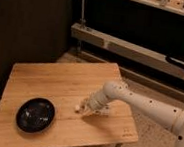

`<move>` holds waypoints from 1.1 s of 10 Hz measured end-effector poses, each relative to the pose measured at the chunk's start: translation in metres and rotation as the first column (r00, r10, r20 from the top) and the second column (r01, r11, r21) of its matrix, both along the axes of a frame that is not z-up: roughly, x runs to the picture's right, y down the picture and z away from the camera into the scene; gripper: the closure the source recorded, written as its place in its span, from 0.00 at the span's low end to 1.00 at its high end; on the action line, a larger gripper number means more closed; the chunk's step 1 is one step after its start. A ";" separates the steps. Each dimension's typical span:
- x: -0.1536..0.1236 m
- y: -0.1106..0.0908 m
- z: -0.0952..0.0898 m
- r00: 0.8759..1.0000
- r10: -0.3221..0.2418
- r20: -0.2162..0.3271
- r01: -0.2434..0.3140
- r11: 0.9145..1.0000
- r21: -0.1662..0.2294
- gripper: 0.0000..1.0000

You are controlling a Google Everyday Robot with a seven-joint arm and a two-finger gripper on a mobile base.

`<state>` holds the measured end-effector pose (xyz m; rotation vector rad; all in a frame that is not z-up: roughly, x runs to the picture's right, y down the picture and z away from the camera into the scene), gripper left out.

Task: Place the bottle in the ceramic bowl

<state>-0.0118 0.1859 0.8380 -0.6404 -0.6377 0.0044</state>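
The pincer (pixel 85 108) is clamped on the small white plastic bottle (pixel 78 108) low over the wooden table (pixel 59 79); lift clear, carry left above the round glossy black ceramic bowl (pixel 35 115), then lower before releasing.

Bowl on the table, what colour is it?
Shiny black bowl, camera view. The gripper near it is shut on the bottle.

On table (pixel 59 79), ceramic bowl (pixel 35 115) sat toward the 8 o'clock corner. Gripper (pixel 87 108) was down at the tabletop right of centre, at the bowl's 3 o'clock and well apart from it, clamped around bottle (pixel 79 108). Arm (pixel 142 104) came in from 4 o'clock.
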 end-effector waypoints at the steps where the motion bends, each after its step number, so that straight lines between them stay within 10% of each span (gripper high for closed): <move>1: -0.002 0.000 -0.002 1.000 0.000 0.003 0.000 1.000 -0.002 1.00; 11: -0.092 -0.108 -0.078 0.988 0.044 0.147 -0.060 0.993 0.103 1.00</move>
